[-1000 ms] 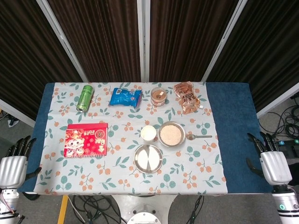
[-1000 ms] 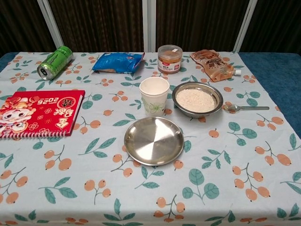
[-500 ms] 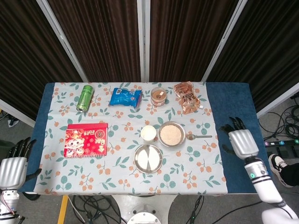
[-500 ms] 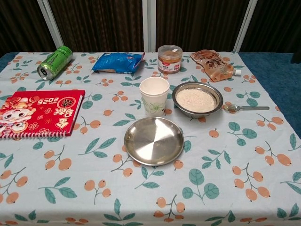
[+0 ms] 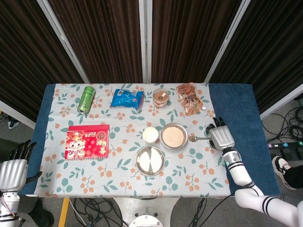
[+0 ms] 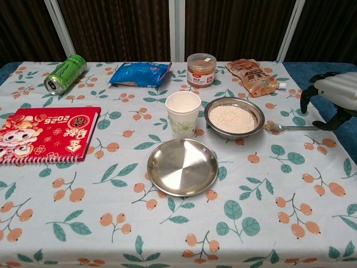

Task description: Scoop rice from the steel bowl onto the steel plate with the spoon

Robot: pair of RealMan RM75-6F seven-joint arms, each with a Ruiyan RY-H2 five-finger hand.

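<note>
A steel bowl (image 5: pixel 173 136) (image 6: pixel 234 118) full of white rice sits right of the table's middle. An empty steel plate (image 5: pixel 150 160) (image 6: pixel 182 166) lies just in front of it, to the left. The spoon (image 5: pixel 200 138) (image 6: pixel 290 128) lies on the cloth right of the bowl, its handle pointing right. My right hand (image 5: pixel 221 137) (image 6: pixel 337 92) hovers over the handle's end, fingers spread and holding nothing. My left hand (image 5: pixel 13 171) hangs off the table's front left corner, fingers apart and empty; the chest view does not show it.
A paper cup (image 6: pixel 183 113) stands left of the bowl. Along the back lie a green can (image 6: pixel 66 73), a blue snack bag (image 6: pixel 139 73), a brown jar (image 6: pixel 201 70) and an orange pouch (image 6: pixel 252 76). A red booklet (image 6: pixel 43 133) lies at the left.
My right hand has swung in from off the table's right edge to above the spoon's handle. The left hand and all objects have stayed put.
</note>
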